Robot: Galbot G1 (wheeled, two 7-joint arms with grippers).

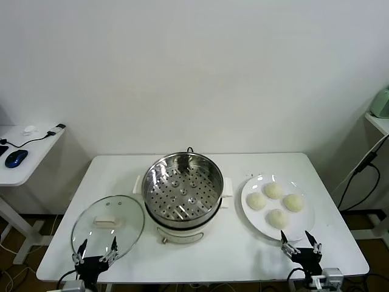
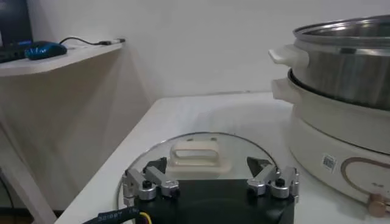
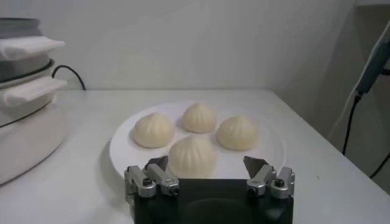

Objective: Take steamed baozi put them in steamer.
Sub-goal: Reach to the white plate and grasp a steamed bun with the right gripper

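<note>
White bench [image 1: 200, 255] before a plain wall, carrying, from the robot's left to right, a lid, a steamer and a plate. Steamer [image 1: 182, 188]: a shiny steel pot with a perforated tray inside, seated on a white base with side handles, at the middle of the bench; its tray holds nothing. Plate [image 1: 304, 228]: flat, white, round, just beside the steamer on the robot's right, apart from it. Glass lid [image 1: 108, 226]: lies flat near the bench's front left edge, its pale handle [image 2: 194, 153] facing up, close to the steamer's base. Baozi [image 1: 275, 204]: four pale, domed buns grouped on the plate, close together; in the right wrist view their tops show pleats [image 3: 192, 155]. Left gripper [image 1: 96, 253]: low at the front edge of the bench, over the near rim of the lid, jaws spread wide and holding nothing. Right gripper [image 1: 300, 242]: low at the front edge by the near rim of the plate, facing the baozi, jaws spread wide and holding nothing. A side desk [image 1: 27, 152] at far left carries a blue mouse [image 1: 16, 157] and a cable.
</note>
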